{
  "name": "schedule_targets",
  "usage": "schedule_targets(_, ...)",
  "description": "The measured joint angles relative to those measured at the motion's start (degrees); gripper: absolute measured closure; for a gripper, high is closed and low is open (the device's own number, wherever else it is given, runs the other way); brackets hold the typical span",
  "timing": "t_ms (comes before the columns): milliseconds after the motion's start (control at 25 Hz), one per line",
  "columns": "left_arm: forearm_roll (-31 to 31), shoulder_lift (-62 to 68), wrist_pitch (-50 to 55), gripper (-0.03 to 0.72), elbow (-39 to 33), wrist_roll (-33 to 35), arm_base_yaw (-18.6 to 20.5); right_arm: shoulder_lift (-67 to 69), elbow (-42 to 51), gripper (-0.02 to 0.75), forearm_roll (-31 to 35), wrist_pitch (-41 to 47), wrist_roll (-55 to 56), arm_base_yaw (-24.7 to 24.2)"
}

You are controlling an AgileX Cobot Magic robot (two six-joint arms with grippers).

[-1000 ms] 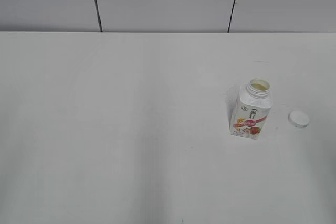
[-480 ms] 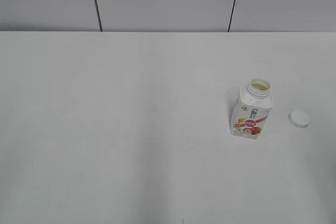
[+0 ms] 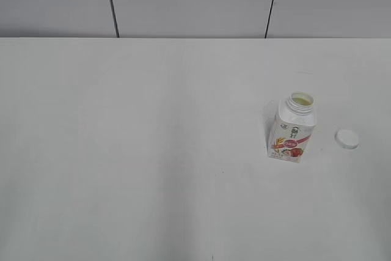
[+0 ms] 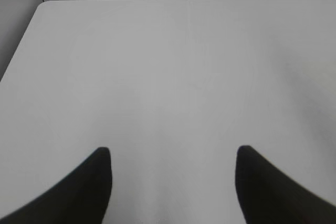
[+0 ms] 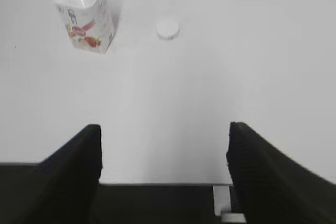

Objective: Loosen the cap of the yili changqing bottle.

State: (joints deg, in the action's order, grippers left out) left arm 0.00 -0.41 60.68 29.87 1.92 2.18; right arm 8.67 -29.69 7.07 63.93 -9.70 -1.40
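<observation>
Already the cap [image 3: 347,139] lies off the yili changqing bottle [image 3: 292,128], just beside it near the tabletop's [image 3: 153,151] right edge, so the loosening looks done; likely only retreat remains. Left gripper [image 4: 173,182] and right gripper [image 5: 164,156] hang spread and empty. Neither arm shows in the exterior view.

Bottle [image 3: 292,129] upright on the worktop [image 3: 153,151], toward the right side in the exterior view, neck uncapped. Cap [image 3: 347,139] flat on the worktop just right of the bottle, apart from it. In the right wrist view, bottle [image 5: 84,17] ahead and left of the right tool [image 5: 164,129], cap [image 5: 168,29] straight ahead; in the left wrist view, only bare worktop [image 4: 173,77] ahead of the left tool [image 4: 173,153], wall behind the far edge.
</observation>
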Motion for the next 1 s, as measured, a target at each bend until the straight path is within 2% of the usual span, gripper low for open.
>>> schedule_targets(200, 0.0, 0.0, -0.05, 0.228, 0.0, 0.0, 0.0, -8.6, 0.23, 0.152, -2.07, -0.67, 3.91, 0.0)
schedule_targets(1000, 0.0, 0.0, -0.06, 0.228, -0.11, 0.0, 0.0, -9.16, 0.3, 0.152, -5.61, -1.0, 4.8, 0.0)
